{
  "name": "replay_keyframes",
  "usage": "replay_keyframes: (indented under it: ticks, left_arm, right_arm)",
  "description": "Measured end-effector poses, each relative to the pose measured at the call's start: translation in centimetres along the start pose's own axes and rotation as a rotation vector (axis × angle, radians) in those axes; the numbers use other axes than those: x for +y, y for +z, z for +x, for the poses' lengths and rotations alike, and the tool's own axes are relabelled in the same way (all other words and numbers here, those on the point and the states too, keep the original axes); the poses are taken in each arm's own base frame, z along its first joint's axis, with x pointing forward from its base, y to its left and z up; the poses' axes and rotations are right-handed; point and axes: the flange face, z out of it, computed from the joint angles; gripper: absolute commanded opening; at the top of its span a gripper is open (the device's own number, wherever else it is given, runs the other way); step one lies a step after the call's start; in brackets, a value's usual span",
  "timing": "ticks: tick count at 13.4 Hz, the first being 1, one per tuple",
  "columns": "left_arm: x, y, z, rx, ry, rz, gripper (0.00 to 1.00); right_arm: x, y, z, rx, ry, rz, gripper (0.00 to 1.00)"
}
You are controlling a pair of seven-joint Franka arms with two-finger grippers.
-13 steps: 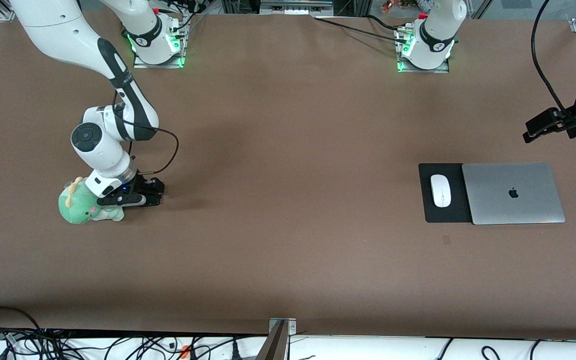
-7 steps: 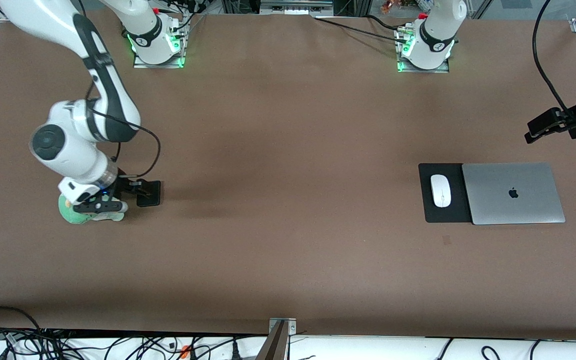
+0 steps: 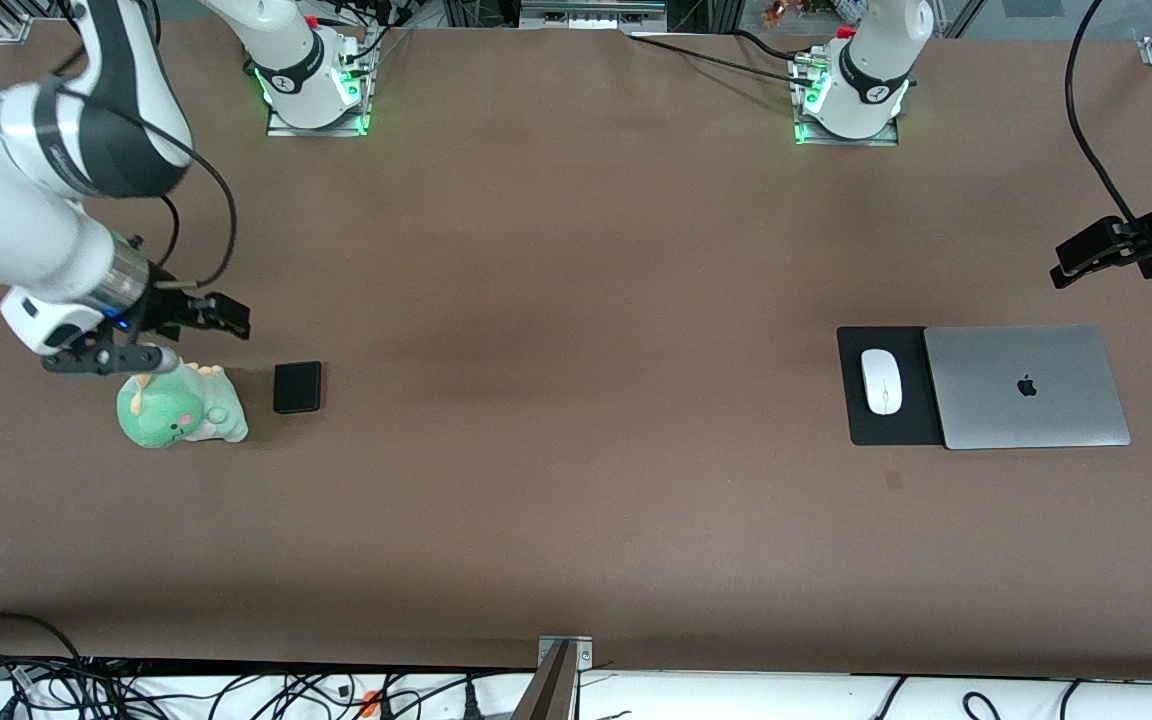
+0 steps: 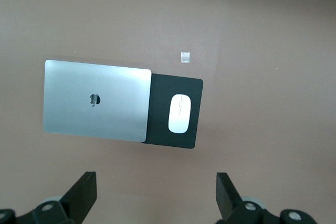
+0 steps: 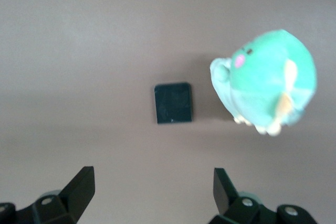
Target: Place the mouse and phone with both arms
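The black phone (image 3: 297,387) lies flat on the brown table beside a green plush toy (image 3: 179,408), toward the right arm's end. My right gripper (image 3: 208,344) hangs open and empty above the table next to the plush. In the right wrist view the phone (image 5: 173,103) lies well clear of the right gripper (image 5: 153,179). The white mouse (image 3: 881,381) rests on a black mouse pad (image 3: 854,420). My left gripper (image 3: 1096,255) is raised, open and empty, near the table's edge at the left arm's end. The left wrist view shows the mouse (image 4: 179,114) far off from the left gripper (image 4: 156,182).
A closed silver laptop (image 3: 1026,386) overlaps the mouse pad on the side toward the left arm's end; it also shows in the left wrist view as the laptop (image 4: 94,100). A small square tape mark (image 3: 893,480) sits nearer the camera than the pad.
My right gripper has lifted off the phone and drawn back up toward its end of the table. The phone stays lying beside the plush. The left arm has barely moved.
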Motion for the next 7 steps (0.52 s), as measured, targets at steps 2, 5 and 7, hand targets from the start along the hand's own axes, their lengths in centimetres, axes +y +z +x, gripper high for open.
replay_keyframes:
  ticks: [2,5,7]
  left_arm:
    - [0.0,0.1,0.0,-0.003,-0.003,0.000,1.00]
    - [0.0,0.1,0.0,-0.002,-0.007,0.000,1.00]
    - [0.0,0.0,0.0,-0.002,-0.008,0.000,1.00]
  right_arm:
    - [1.4,-3.8,-2.3,-0.010,0.021,0.006,1.00]
    - [2.0,-7.3,-4.2,-0.022,0.028,0.012,1.00]
    - [2.2,-9.8,-4.6,-0.029,0.030,0.013,1.00]
